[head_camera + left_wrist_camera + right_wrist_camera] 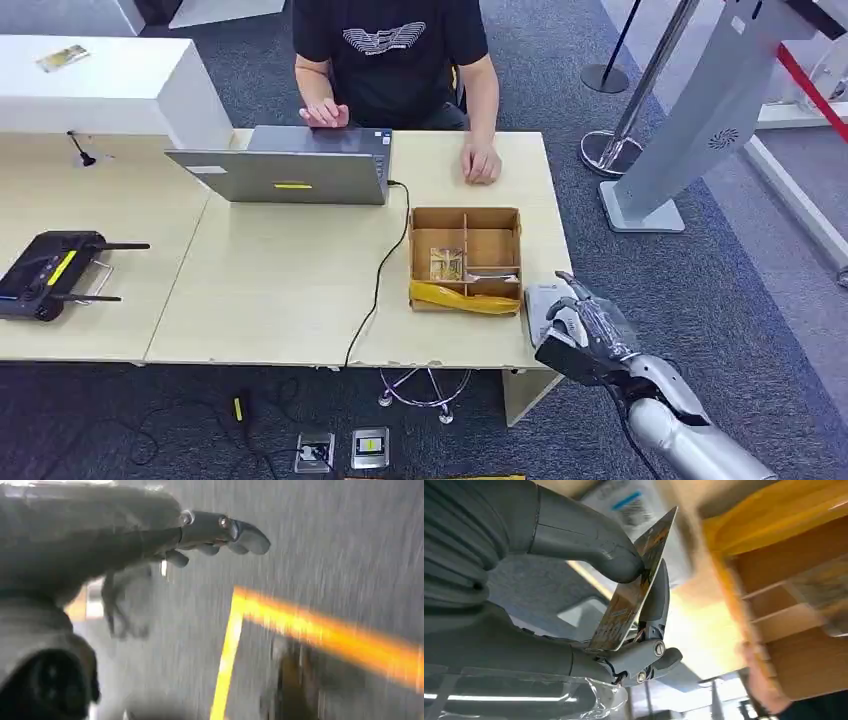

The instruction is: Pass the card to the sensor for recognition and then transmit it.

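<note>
The right hand (578, 330) pinches the card (636, 580) between thumb and finger at the table's near right corner — just right of the wooden box (466, 260), above a white sensor (541, 305). The left hand (150, 545) hangs blurred, fingers loosely apart, holding nothing.

My left hand (150, 550) reaches in over grey carpeted floor (325, 545), its dark fingers (235, 532) stretched out and slightly curled with nothing between them. Below it I see a yellow line (300, 625) marked on the floor, bending at a corner. The whole picture is smeared with blur, so finer detail escapes me.
</note>
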`<act>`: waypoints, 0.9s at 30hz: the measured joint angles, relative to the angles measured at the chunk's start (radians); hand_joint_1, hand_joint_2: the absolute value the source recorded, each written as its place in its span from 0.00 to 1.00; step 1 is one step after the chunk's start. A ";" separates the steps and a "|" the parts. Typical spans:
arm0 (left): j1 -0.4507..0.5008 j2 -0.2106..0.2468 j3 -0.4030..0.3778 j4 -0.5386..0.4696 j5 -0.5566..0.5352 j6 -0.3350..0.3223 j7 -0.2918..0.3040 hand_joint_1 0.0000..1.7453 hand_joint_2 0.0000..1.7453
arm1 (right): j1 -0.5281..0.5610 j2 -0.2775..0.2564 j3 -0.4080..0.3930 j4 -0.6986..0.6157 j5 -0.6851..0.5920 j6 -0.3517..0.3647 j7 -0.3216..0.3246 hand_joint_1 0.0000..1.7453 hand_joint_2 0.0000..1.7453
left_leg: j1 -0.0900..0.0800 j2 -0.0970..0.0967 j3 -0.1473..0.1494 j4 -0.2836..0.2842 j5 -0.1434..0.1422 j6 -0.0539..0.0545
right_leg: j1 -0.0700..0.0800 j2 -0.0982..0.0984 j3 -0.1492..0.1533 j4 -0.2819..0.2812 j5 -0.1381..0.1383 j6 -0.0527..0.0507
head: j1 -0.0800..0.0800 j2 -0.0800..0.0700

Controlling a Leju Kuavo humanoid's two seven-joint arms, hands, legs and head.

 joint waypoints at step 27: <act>0.002 -0.061 -0.026 -0.002 0.021 -0.003 -0.003 0.00 0.00 | -0.017 0.013 0.034 0.089 -0.029 -0.025 0.000 1.00 1.00 | 0.001 -0.001 0.000 0.000 0.000 0.000 | 0.000 0.000 0.000 0.000 0.001 0.001 | -0.001 0.000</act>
